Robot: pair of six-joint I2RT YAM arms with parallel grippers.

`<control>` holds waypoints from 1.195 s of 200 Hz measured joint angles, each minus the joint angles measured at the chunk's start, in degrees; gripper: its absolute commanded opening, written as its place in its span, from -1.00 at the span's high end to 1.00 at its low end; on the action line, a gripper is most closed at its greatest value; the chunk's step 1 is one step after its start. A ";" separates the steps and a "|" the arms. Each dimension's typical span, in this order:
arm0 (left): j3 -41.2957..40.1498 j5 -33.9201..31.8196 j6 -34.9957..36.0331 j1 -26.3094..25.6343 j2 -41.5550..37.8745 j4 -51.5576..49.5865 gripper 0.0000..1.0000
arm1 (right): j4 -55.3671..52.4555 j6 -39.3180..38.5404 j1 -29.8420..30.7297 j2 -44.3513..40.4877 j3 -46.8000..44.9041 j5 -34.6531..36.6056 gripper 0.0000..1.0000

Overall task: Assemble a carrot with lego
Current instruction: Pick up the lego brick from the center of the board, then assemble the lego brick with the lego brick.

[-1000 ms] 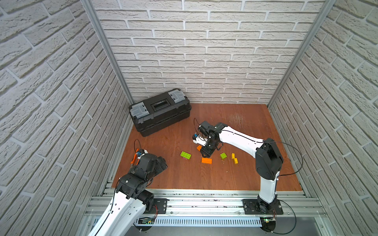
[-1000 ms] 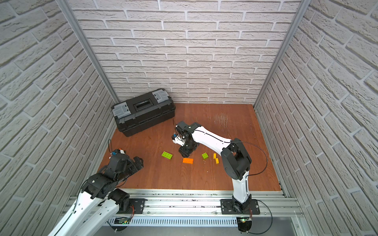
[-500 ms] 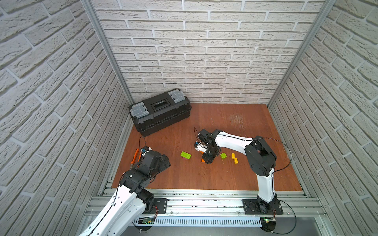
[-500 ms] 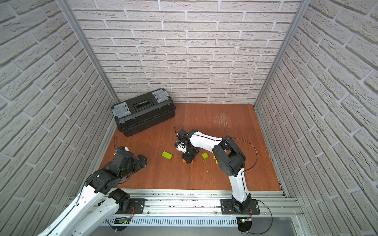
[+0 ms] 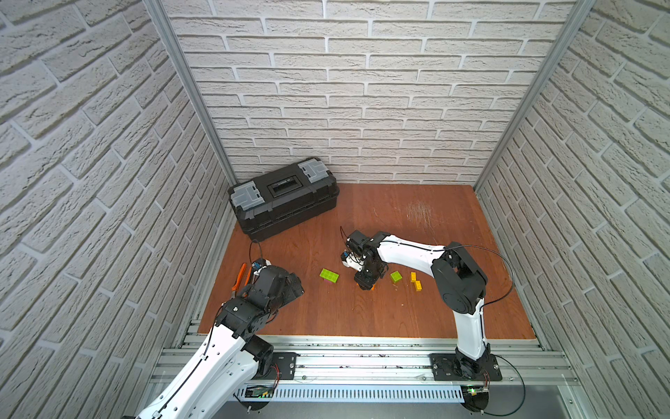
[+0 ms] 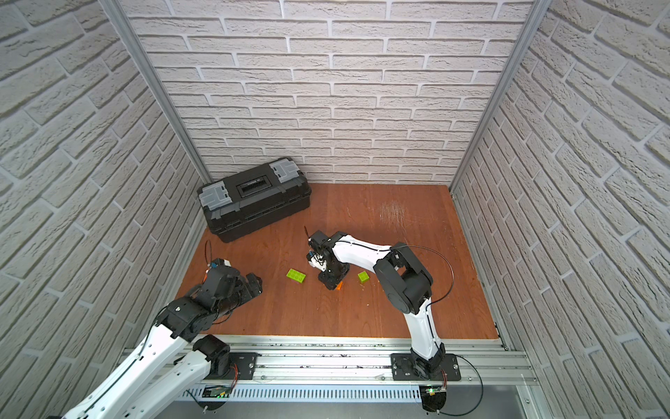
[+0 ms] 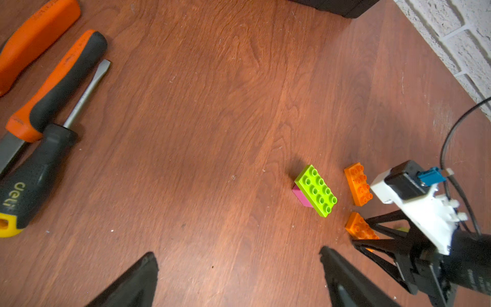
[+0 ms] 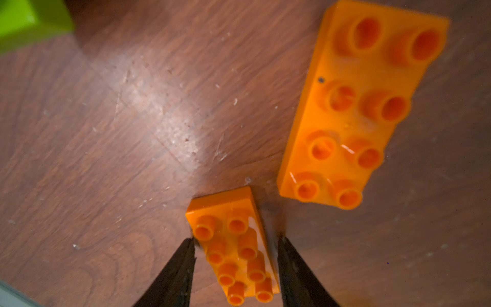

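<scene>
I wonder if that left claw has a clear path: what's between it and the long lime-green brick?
Nothing but bare wooden table: the left gripper hangs open short of the lime-green brick, seen in the left wrist view.

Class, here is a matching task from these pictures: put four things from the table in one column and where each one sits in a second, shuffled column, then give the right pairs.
Things:
1. toolbox
2. lime-green long brick
3. orange brick
4. screwdriver

Places:
A. on top of the pink brick
B. by the back wall
C. beside the orange-handled pliers
D. between the jaws of the right gripper

Pairs: 1-B, 2-A, 3-D, 4-C
</scene>
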 measured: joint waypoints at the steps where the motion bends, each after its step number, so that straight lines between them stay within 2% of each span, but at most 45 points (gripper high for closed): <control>1: 0.00 0.02 -0.04 -0.02 -0.04 0.00 -0.95 | 0.00 0.04 0.02 0.00 0.02 0.02 -0.02; 49: -0.61 0.02 -1.05 -0.17 -1.51 0.00 -0.96 | -0.17 1.60 0.94 0.63 0.57 2.91 0.17; 85: -0.63 0.02 -1.05 -0.50 -1.25 0.02 -0.96 | -0.57 2.75 0.94 0.83 1.20 3.30 0.59; 103: -0.63 0.02 -1.03 -0.63 -0.68 0.02 -0.96 | -0.74 3.48 0.94 0.94 1.55 3.61 0.70; 167: -0.63 0.09 -0.74 -1.31 0.68 0.46 -0.96 | -4.94 5.84 1.01 0.98 7.26 4.35 0.83; 214: -0.63 0.09 -0.79 -1.60 2.58 1.07 -0.96 | -9.27 5.68 3.08 1.29 18.75 3.78 0.88; 239: -0.66 0.07 -0.94 -1.66 2.34 1.36 -0.96 | -11.47 4.92 5.68 4.70 26.05 3.76 0.91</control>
